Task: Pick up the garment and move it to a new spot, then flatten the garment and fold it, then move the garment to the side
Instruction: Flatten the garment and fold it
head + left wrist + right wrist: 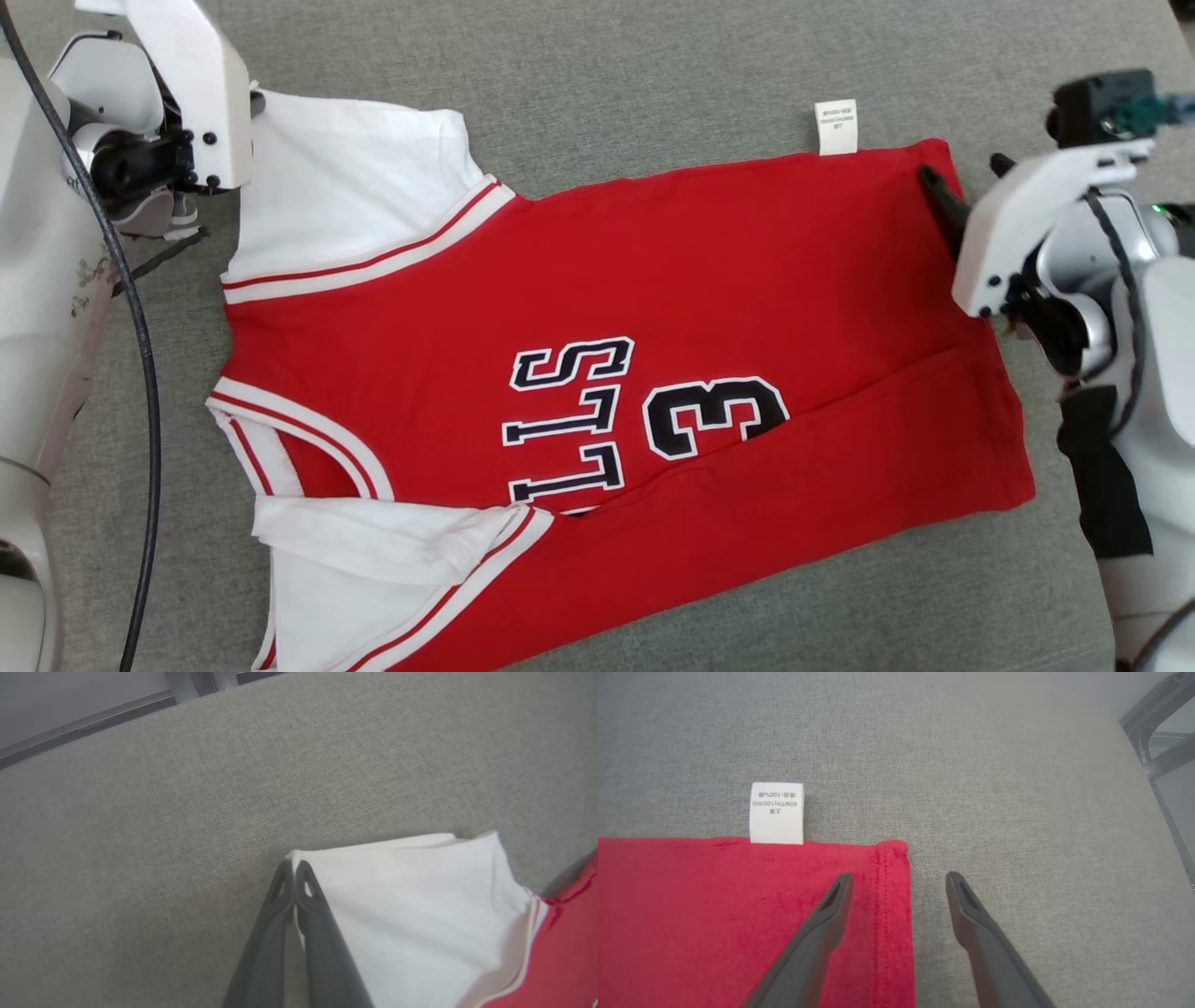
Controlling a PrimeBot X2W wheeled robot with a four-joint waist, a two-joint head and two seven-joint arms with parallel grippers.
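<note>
Pinching white sleeve (411, 914) corner of red jersey (653, 308) with left gripper (293, 879); straddling hem corner (893, 855) with right gripper (899, 877), fingers spread.

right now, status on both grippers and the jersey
Left gripper shut on sleeve corner. Right gripper open, astride hem corner. Jersey flat, near edge folded. Nothing blocking.

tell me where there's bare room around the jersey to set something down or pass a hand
Free: the grey surface beyond the far edge of the jersey, either side of the label, and the near right patch beside the hem. Crowded: the left claw pinches the white sleeve; the open right claw straddles the hem corner.
</note>
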